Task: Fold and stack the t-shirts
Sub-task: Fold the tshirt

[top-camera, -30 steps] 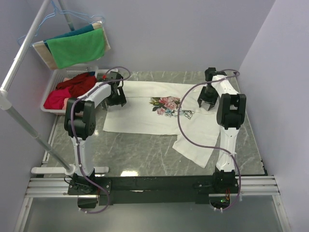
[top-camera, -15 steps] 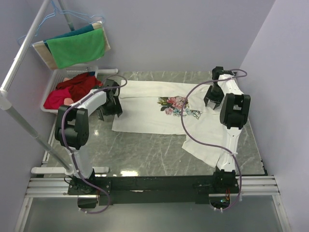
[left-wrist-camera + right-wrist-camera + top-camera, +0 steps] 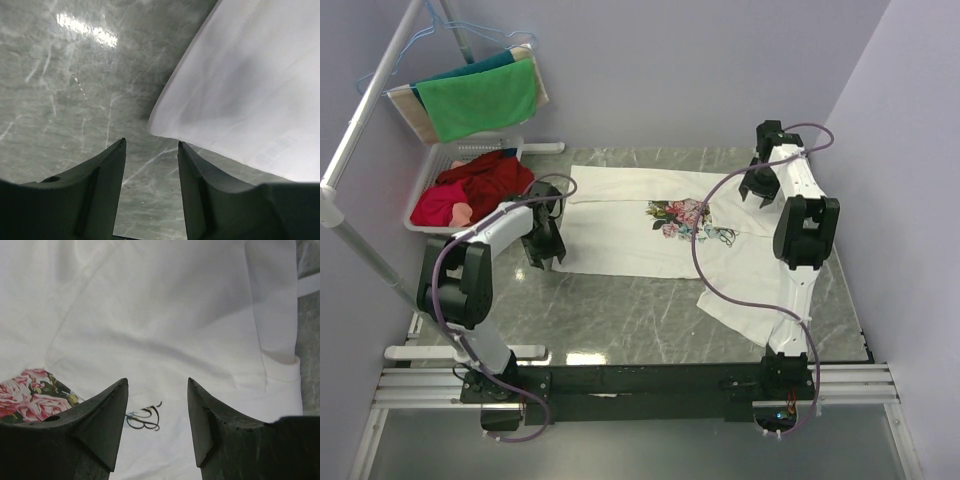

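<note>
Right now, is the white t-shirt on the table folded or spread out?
Partly folded: the t-shirt lies flat on the table, floral print facing up, one sleeve reaching toward the near edge.

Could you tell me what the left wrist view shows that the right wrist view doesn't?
Only the left wrist view shows the corner of the t-shirt, just ahead of the left gripper. Only the right wrist view shows the rose print, dark script and a sleeve. Both show white cloth on the grey table and open, empty jaws.
</note>
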You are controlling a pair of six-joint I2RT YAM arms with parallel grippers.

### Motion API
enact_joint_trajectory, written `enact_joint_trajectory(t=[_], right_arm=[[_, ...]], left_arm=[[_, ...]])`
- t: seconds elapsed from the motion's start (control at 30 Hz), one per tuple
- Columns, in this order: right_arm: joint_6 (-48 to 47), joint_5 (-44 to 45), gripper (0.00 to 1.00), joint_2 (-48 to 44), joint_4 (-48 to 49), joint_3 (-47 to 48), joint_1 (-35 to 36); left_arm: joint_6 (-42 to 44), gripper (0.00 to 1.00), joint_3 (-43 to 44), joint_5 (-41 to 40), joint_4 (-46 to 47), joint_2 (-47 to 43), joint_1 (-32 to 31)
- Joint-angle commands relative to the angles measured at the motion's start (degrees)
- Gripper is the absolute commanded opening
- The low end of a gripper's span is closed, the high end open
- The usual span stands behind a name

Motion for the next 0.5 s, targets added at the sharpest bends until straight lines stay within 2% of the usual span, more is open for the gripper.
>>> enact_joint_trajectory(t=[0.0,0.27,0.47], right_arm=[[0.8,0.7,0.58,-7.4,1.3,-5.7,0.7],[1.4,1.2,0.58,-16.1,3.2,-17.0,0.7],[2.9,0.9,0.58,-25.8,3.1,-29.9,1.0]], left_arm=[[-2.3,0.51,-2.1,1.7,3.3,1.6,-0.3],[-3.0,0.49,-3.0,1.4,7.7,5.2,-0.3],[-2.5,0.40,-3.1,1.5,8.6,5.4,-0.2]])
